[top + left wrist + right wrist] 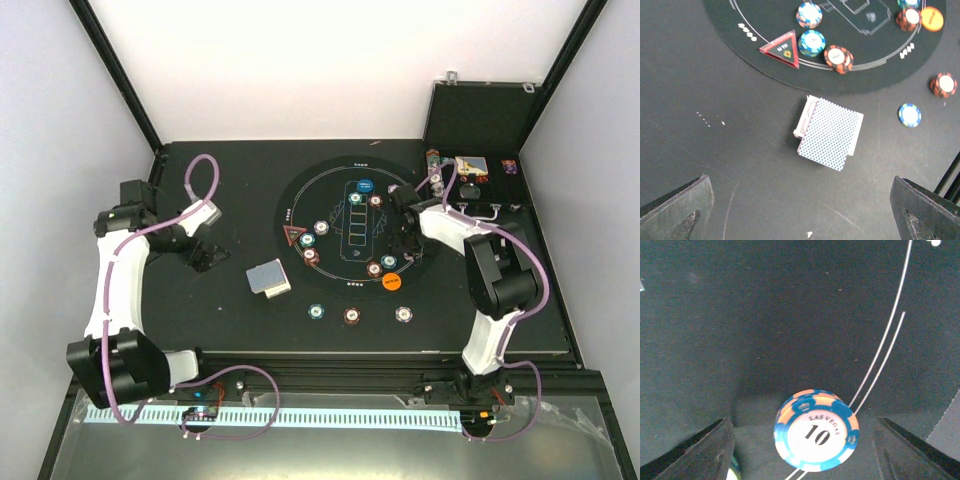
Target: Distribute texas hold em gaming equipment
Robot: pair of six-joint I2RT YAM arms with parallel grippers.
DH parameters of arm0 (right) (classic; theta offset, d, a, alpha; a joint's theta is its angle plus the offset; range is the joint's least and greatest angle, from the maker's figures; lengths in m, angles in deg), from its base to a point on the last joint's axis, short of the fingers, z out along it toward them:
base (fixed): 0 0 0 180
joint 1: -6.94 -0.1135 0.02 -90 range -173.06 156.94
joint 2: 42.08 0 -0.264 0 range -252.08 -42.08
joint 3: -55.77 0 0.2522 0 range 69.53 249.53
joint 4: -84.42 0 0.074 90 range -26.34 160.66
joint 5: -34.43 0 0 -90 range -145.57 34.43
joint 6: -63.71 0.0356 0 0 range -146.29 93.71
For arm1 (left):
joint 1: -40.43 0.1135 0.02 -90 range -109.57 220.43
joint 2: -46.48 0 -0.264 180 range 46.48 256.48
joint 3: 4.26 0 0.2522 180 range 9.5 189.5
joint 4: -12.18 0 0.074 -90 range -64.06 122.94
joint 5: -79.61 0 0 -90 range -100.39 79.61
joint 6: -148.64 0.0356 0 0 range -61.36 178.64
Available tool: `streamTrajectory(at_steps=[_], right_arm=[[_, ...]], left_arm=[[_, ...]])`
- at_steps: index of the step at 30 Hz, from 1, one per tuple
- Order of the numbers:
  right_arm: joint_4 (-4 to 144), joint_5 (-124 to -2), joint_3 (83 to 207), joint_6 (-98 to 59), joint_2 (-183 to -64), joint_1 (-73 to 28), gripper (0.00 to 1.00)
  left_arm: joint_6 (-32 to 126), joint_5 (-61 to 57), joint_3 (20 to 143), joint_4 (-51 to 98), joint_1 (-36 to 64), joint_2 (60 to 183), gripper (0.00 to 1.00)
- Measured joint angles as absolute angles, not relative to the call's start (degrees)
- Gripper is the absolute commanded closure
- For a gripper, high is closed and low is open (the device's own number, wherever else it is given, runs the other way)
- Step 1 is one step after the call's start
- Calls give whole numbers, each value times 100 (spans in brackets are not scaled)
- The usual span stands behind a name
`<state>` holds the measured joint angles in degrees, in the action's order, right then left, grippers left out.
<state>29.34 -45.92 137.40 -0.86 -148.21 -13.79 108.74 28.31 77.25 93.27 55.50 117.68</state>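
**Both hands spread; a chip stack sits between the right hand's fingers**

The right hand (805, 442) hangs low over the round black mat (322, 192); its two dark fingers (710, 450) stand apart with a gap on either side of a short stack of chips (816, 430), so nothing is gripped. Only the right wrist view gives the stack's detail: glossy discs, a white face printed "LAS VEGAS 10", a rim striped blue and orange, on top of a pair of thin white printed arcs (880, 360); the top view is too small to read any of that.

The left hand (800, 220) is spread wide and empty above the matte, faintly scratched counter (700, 150). Ahead of it lies the deck of playing cards (830, 132), a slightly skewed rectangular pile with a fine grey-blue lattice back, on the counter just outside the mat's edge. Beyond it, on the mat, sits the red triangle (782, 48) with chip stacks (811, 43) beside it.

The top view adds the flat orange button (390, 281) at the mat's near rim; the blue button (366, 186) on its far side; three chips (352, 316) in a row on the counter nearer the arms; and an open black case (480, 115) at the far right corner.
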Motion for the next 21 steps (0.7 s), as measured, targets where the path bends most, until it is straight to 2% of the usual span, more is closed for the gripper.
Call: streamTrajectory(at_steps=[7,11,15,21], right_arm=[[3082,-4769,13500,115,-13980,-1477,7],[3487,-4833,13144,329,-13173,-1964,0],[4199,-4972,12407,580,-12603,-2732,0],[5041,-5143,11496,851,-12517,-3514,0]], left_arm=[[11410,2171,7430,9297,4842,11779,1],[11613,1773,7294,9211,4401,11799,1],[11781,1587,7122,8993,4071,11810,1],[11777,1524,6422,8438,3894,11819,1]])
